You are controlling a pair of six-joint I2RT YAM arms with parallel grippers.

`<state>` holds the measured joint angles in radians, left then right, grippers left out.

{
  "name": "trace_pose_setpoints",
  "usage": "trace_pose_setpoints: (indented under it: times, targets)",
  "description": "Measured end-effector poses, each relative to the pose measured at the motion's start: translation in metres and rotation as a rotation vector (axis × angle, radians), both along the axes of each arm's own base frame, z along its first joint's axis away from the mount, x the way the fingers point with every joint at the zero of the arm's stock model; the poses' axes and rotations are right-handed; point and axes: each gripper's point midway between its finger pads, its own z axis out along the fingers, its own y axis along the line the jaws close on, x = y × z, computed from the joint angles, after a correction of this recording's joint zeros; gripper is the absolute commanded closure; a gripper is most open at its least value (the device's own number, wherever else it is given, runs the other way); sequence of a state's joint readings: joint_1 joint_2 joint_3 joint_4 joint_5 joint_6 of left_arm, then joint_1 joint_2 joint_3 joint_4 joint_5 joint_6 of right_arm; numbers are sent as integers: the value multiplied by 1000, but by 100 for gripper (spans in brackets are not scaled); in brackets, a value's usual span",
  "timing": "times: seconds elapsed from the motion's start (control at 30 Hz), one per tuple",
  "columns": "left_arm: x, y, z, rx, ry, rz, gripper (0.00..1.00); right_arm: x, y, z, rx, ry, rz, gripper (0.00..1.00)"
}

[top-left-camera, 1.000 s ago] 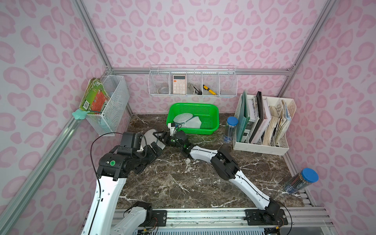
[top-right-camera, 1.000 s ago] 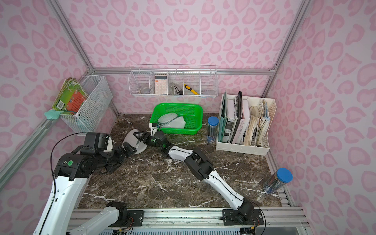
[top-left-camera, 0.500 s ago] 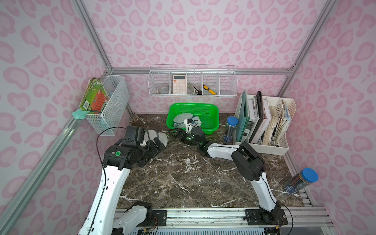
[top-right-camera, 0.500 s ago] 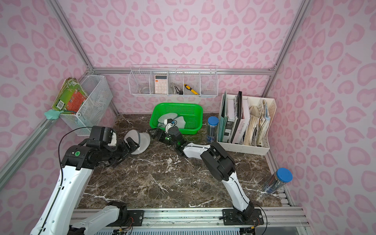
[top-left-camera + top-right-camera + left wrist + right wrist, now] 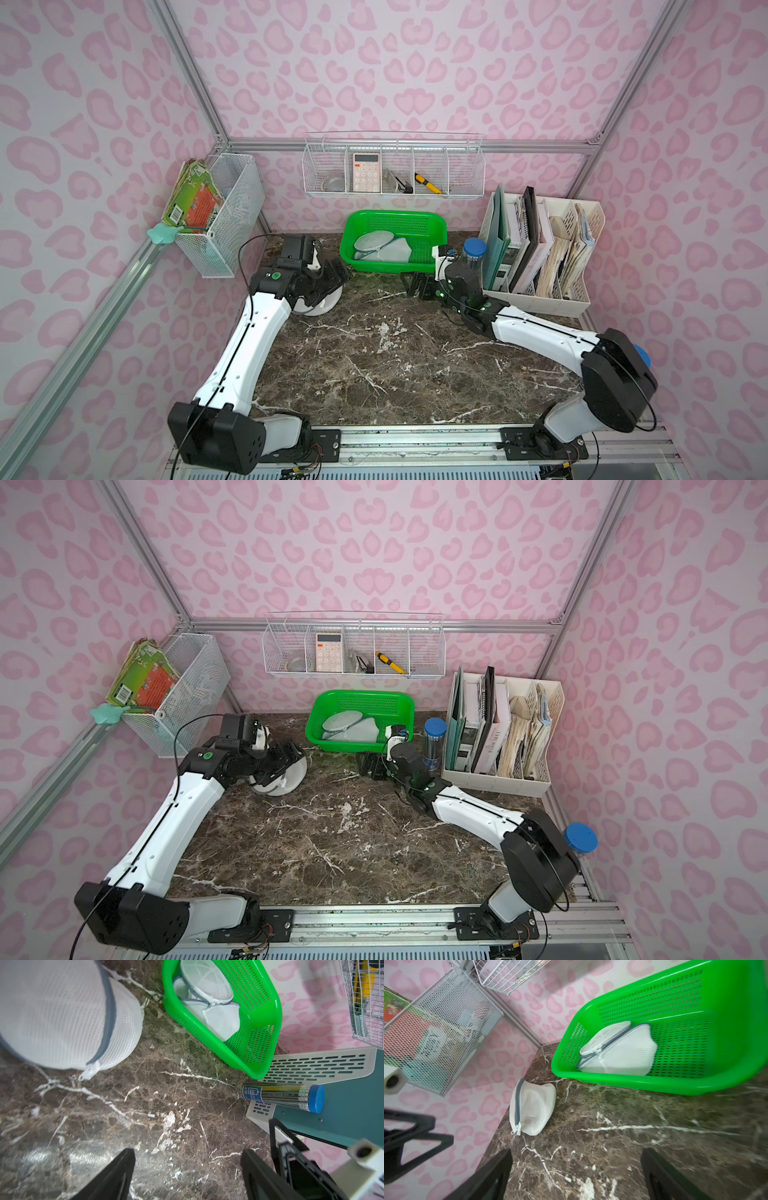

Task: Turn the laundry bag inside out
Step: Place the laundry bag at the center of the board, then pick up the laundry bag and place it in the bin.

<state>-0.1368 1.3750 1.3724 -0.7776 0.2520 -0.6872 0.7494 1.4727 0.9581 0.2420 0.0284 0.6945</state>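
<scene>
Partly hidden laundry bag (image 5: 324,305), left pincer (image 5: 338,272) blocking

FREE: middle and front of brown marble counter (image 5: 374,365) open | BACK EDGE: green perforated plastic basket (image 5: 376,266) blocks centre | BACK-RIGHT CORNER: white slotted plastic file rack (image 5: 540,305), blue-capped clear tube (image 5: 473,249) just beside it | BACK-LEFT: white mesh zippered bag (image 5: 324,305) on counter; white wire-mesh wall basket (image 5: 232,216) hangs above

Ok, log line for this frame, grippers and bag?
left gripper: open, empty, beside laundry bag | right gripper: open, empty, near green basket | laundry bag: on table, unheld | second bag: in basket
</scene>
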Motion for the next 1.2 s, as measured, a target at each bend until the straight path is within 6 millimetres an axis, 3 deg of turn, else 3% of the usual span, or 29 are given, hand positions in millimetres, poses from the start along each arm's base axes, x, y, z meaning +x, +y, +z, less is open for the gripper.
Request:
trace_pose_setpoints:
  times: [0.1,0.17,0.4,0.6,0.8,1.0,1.2]
  targets:
    - [39,-10,-8,9,-7,-51,22,-12,-27,11,-53,-32,-40,1]
    - [66,-16,-13,20,-16,-92,35,-19,-41,18,-76,-53,-60,0]
    - [148,-32,-53,79,-8,-215,36,-35,-89,26,-127,-64,-147,0]
    - [202,-39,-79,130,-28,-284,36,-46,-110,33,-135,-57,-186,0]
    - [231,-47,-104,165,-59,-349,33,-50,-127,29,-156,-21,-226,0]
    - [241,-51,-137,215,-54,-403,28,-45,-146,31,-167,1,-283,0]
    - [249,-51,-168,311,-53,-435,31,-43,-155,26,-167,33,-302,0]
